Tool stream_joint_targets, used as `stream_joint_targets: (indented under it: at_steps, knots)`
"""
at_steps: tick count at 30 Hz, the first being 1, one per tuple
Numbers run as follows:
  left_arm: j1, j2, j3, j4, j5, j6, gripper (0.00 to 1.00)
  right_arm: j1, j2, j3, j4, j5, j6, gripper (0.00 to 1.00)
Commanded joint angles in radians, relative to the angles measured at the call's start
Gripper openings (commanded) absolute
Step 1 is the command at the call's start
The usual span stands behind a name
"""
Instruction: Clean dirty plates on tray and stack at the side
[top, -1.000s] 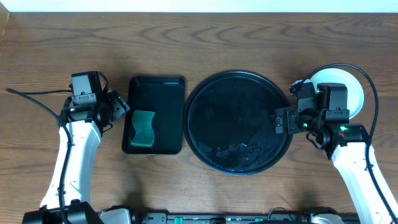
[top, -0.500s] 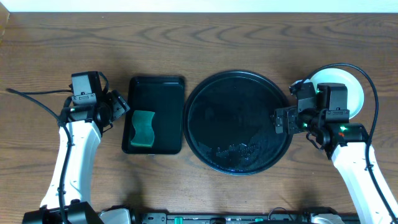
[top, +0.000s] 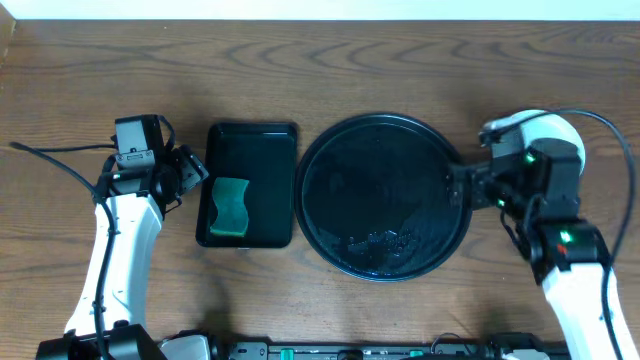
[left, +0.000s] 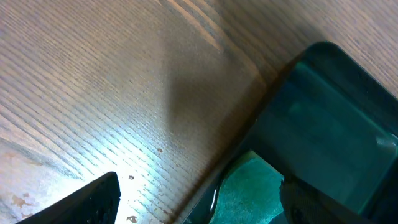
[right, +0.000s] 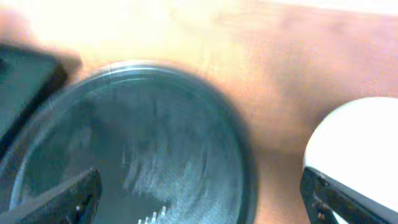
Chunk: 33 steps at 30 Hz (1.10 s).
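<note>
The round black tray (top: 380, 165) lies mid-table with no plates on it, only wet streaks; it fills the left of the right wrist view (right: 155, 137). A white plate (top: 556, 130) sits right of the tray, partly under my right arm, and its rim shows as a white curve in the right wrist view (right: 357, 137). Whether more plates lie beneath it I cannot tell. My right gripper (top: 458, 187) (right: 200, 202) is open over the tray's right rim, holding nothing. My left gripper (top: 196, 172) (left: 198, 205) is open beside the small tray, also holding nothing.
A small rectangular black tray (top: 250, 150) (left: 326, 112) lies left of the round tray and holds a green sponge (top: 231, 205) (left: 249, 190). Bare wooden table surrounds everything. The right wrist view is blurred.
My right arm has risen, and its wrist now covers more of the white plate. The left arm has not moved.
</note>
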Motion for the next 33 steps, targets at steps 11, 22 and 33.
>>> stream_joint_targets:
  at_steps: [11,22,33]
  knots:
    - [0.004,-0.005,0.020,-0.003,-0.001,-0.002,0.83,0.005,-0.566,-0.208,0.445,0.069,0.000,0.99]
    - [0.004,-0.005,0.020,-0.003,-0.001,-0.002,0.82,-0.019,-0.850,-0.368,0.445,0.086,0.000,0.99]
    - [0.004,-0.005,0.020,-0.003,-0.001,-0.002,0.82,-0.026,-0.999,-0.597,0.583,0.087,0.050,0.99]
